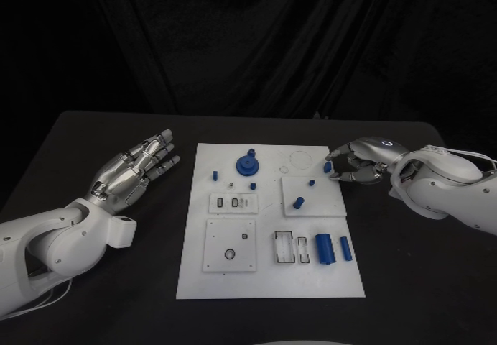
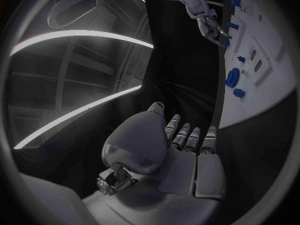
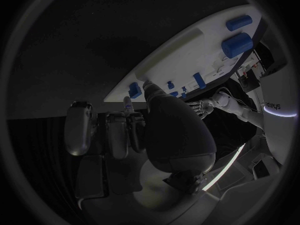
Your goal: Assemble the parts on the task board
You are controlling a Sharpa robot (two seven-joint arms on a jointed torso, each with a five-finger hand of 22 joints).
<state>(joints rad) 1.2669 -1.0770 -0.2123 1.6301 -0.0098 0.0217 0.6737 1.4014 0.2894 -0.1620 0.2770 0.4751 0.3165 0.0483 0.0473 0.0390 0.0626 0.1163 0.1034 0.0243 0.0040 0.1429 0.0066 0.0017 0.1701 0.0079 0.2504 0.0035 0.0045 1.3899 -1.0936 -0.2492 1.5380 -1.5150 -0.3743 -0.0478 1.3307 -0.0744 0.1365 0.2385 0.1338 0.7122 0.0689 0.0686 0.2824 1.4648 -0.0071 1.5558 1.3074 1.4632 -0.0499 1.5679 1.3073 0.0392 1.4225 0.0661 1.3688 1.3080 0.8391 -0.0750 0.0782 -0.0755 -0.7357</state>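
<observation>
Lying on the black table (image 1: 414,287), the task board (image 1: 269,280) is being flanked: a small blue part (image 1: 327,167) is sitting at its far right edge between the fingers of the right hand (image 1: 358,162), while the left hand (image 1: 135,170) is being held flat with fingers spread, holding nothing, beside its left edge.

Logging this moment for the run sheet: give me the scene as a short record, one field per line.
surface: black table
task board: white plate, mid-table
left hand: open, fingers apart, off the board's left edge, holding nothing
right hand: at the board's far right edge, fingers curled about a small blue part
large round blue part: standing on the far half of the board
blue cylinders: two lying on the near right of the board
raised white blocks: three, with slots or holes
</observation>
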